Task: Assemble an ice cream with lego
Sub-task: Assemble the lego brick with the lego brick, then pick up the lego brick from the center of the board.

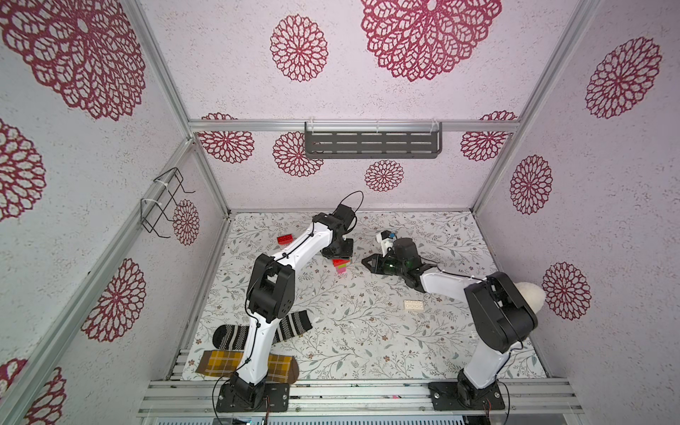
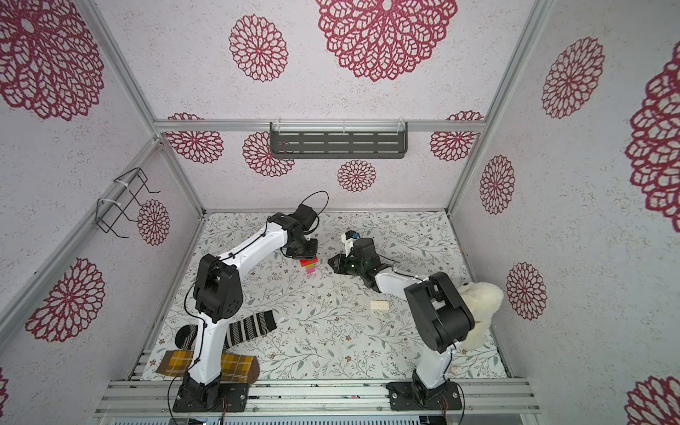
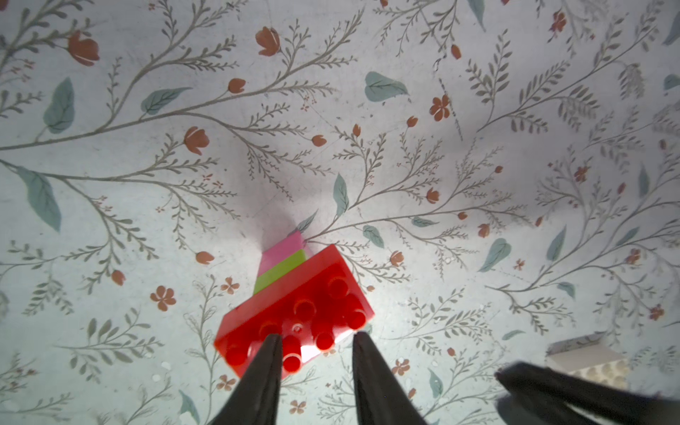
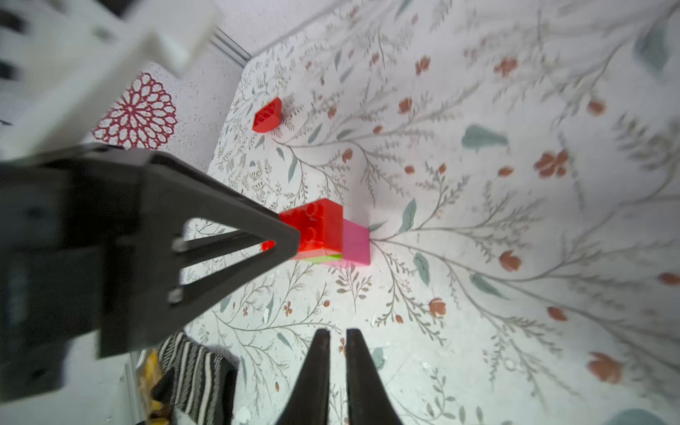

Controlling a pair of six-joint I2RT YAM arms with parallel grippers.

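Half-built ice cream [image 1: 341,266], a red oblong plastic brick on lime-green and pink square ones, stands upright mid-back on the floral surface [image 1: 368,353]. The left gripper [image 3: 316,335] hangs right over it, fingers partway apart around the red top, not clamping it as far as I can tell. The right gripper [image 4: 337,331] sits at its 3 o'clock, barely cracked open, empty. The white oblong studded brick [image 1: 414,306] lies at the stack's 4 o'clock, long axis 3-to-9, nearer the right arm, with plenty of bare room around it.

stack [image 1: 341,265]: red/green/pink, upright, centre | red brick [image 1: 287,239]: far-left, loose | white brick [image 1: 413,305]: near-right, loose
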